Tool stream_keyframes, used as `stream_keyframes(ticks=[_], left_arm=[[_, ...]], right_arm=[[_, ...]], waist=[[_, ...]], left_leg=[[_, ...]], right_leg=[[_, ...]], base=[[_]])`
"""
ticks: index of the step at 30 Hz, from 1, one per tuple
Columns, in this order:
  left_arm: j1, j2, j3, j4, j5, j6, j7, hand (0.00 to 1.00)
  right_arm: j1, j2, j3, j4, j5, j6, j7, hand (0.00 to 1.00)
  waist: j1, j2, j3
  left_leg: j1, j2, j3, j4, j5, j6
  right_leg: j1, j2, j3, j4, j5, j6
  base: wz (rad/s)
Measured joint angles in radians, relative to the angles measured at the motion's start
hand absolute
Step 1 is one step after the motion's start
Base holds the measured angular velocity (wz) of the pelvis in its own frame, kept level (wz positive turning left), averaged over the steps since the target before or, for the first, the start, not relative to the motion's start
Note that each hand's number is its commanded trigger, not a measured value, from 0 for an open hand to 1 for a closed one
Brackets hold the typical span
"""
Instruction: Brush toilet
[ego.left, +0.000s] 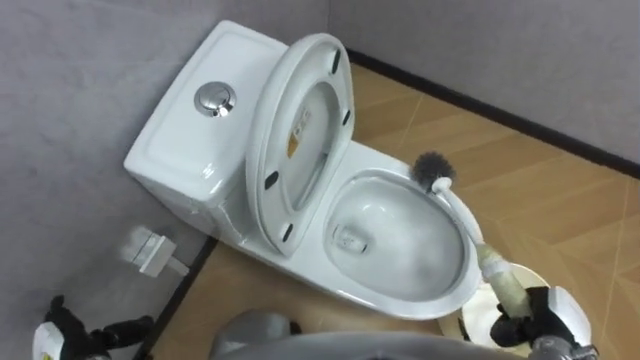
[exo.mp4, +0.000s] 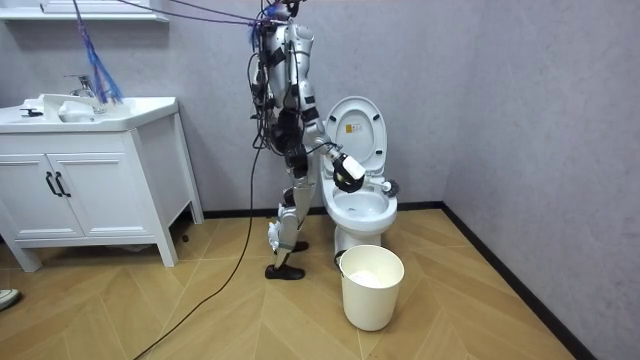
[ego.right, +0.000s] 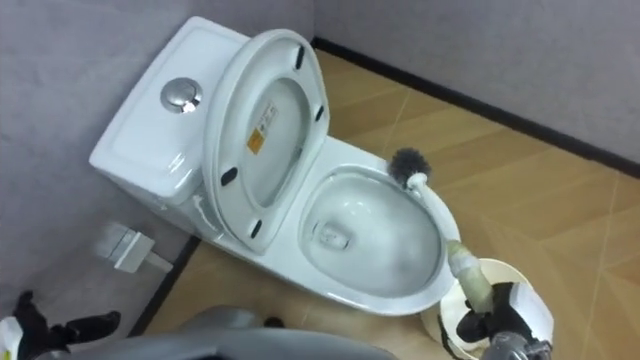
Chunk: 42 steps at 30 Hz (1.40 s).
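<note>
The right hand (ego.left: 535, 312) is low on the right. It is closed tight round the end of the brush (ego.left: 497, 275). The long white handle goes up and away from the hand, across the right side of the bowl (ego.left: 400, 240). The dark bristly head sits on the far rim of the bowl, not down in the water.

The seat (ego.left: 300, 130) is tipped up and leans back toward the tank (ego.left: 185, 145). A shiny round button (ego.left: 214, 98) is on top of the tank.

A white bin (ego.left: 478, 322) is right under the right hand, just beside the front of the toilet (ego.left: 395, 298). It stands on the wood floor (ego.left: 560, 210).

The left hand (ego.left: 60, 338) is low on the left, well apart from the brush. I cannot tell if it is open or closed.

In the room view the robot stands close by the toilet, on the room view's left of it. A white cabinet (exo.mp4: 90, 190) with a sink is farther off on that side.
</note>
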Motion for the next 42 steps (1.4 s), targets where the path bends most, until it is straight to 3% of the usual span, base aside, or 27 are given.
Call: stream_keyframes(ticks=[3, 11, 15, 19, 26, 33, 37, 42], left_arm=[[0.017, -0.002, 0.003, -0.079, 0.031, 0.0, 0.037, 0.0], [0.041, -0.003, -0.02, -0.266, 0.121, 0.003, 0.084, 0.0], [0.064, -0.002, -0.039, -0.381, 0.199, 0.005, 0.085, 0.0], [0.064, 0.016, -0.088, -0.497, 0.292, 0.005, 0.085, 0.0], [0.053, 0.041, -0.121, -0.524, 0.402, -0.011, 0.085, 0.0], [-0.007, 0.059, -0.188, -0.523, 0.529, -0.023, 0.074, 0.0], [-0.015, 0.06, -0.224, -0.523, 0.543, -0.023, 0.048, 0.0], [-0.015, 0.07, -0.226, -0.518, 0.545, -0.022, 0.009, 0.0]], right_arm=[[0.001, 0.0, 0.0, 0.023, 0.002, -0.005, 0.0, 1.0], [-0.015, -0.008, -0.001, 0.085, 0.001, -0.005, 0.027, 1.0], [-0.026, -0.018, -0.001, 0.111, -0.019, -0.002, 0.058, 1.0], [-0.042, -0.035, 0.038, 0.157, -0.036, 0.018, 0.1, 1.0], [-0.044, -0.038, 0.037, 0.177, -0.104, 0.032, 0.143, 1.0], [-0.053, -0.045, 0.038, 0.126, -0.255, 0.03, 0.154, 1.0], [-0.05, -0.044, 0.038, 0.106, -0.294, 0.037, 0.156, 1.0], [-0.052, -0.045, 0.038, 0.095, -0.308, 0.04, 0.181, 1.0]], waist=[[0.008, -0.019, 0.0019], [0.007, -0.028, 0.006], [0.007, -0.028, 0.0068], [0.008, -0.032, 0.0105], [0.003, -0.034, 0.0102], [-0.005, -0.024, 0.0101], [-0.016, -0.01, 0.0005], [-0.026, -0.01, 0.0004]], left_leg=[[-0.011, -0.004, -0.016, 0.007, 0.003, -0.001], [-0.038, -0.011, -0.061, 0.019, 0.022, -0.007], [-0.052, -0.01, -0.07, 0.027, 0.028, -0.012], [-0.058, -0.012, -0.078, 0.032, 0.037, -0.014], [-0.054, -0.012, -0.072, 0.031, 0.039, -0.013], [-0.051, -0.004, -0.057, 0.017, 0.039, -0.014], [-0.043, -0.002, -0.044, -0.001, 0.04, -0.014], [-0.03, 0.003, -0.027, -0.017, 0.04, -0.014]], right_leg=[[0.005, 0.003, -0.013, -0.011, 0.002, 0.002], [-0.002, 0.008, -0.06, -0.011, 0.008, 0.0], [-0.004, 0.013, -0.062, -0.018, 0.011, -0.005], [-0.006, 0.012, -0.057, -0.035, 0.013, -0.012], [-0.008, 0.013, -0.038, -0.04, 0.015, -0.015], [-0.011, 0.025, -0.016, -0.042, 0.026, -0.019], [-0.017, 0.023, 0.002, -0.042, 0.029, -0.019], [-0.017, 0.022, 0.022, -0.041, 0.029, -0.019]], base=[[0.21], [0.18], [0.08], [0.04], [-0.05], [-0.07], [-0.1], [-0.12]])
